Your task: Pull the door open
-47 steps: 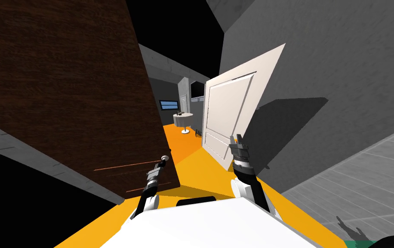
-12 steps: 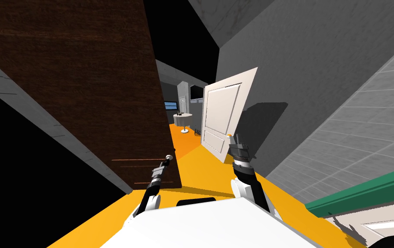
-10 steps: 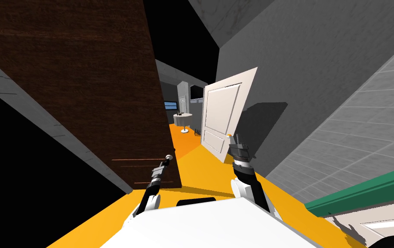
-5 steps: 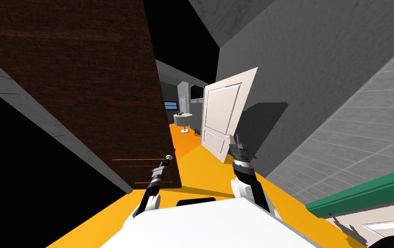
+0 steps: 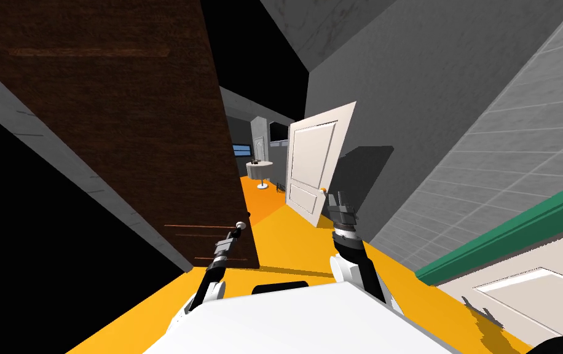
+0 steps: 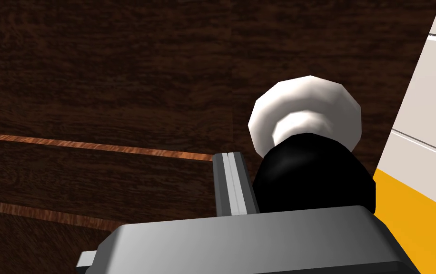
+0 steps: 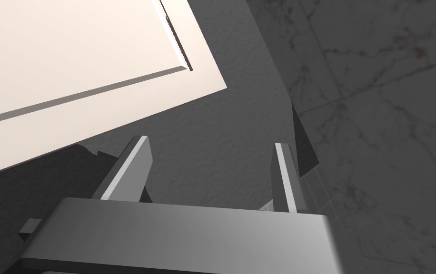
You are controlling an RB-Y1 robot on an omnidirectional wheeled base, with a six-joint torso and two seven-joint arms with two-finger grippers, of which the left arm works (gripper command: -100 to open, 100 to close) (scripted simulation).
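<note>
Currently the left gripper (image 5: 235, 233) is at the knob (image 6: 307, 112) of the dark brown wooden door (image 5: 151, 135), low on the door's free edge. In the left wrist view the knob is a black ball on a white round base. Both fingers are beside the knob on its left, shut against each other, and the knob is not between them. Thin reddish lines run across the door's face beside the fingers.

The brown door stands swung out from the grey wall (image 5: 40, 141) on the robot's left, with a black area on the near side of that wall. Past its free edge an orange-yellow floor (image 5: 286, 246) runs down a hallway.

The right gripper (image 7: 210, 142) is held up in front of the robot's right shoulder. Its two fingers are apart with nothing between them. It points toward a white panelled door (image 5: 311, 166) that stands ajar farther down the hall, and toward the rough grey wall (image 5: 428, 92) behind it. To the robot's far right, a green door frame stands at the edge of a grey tiled wall.
</note>
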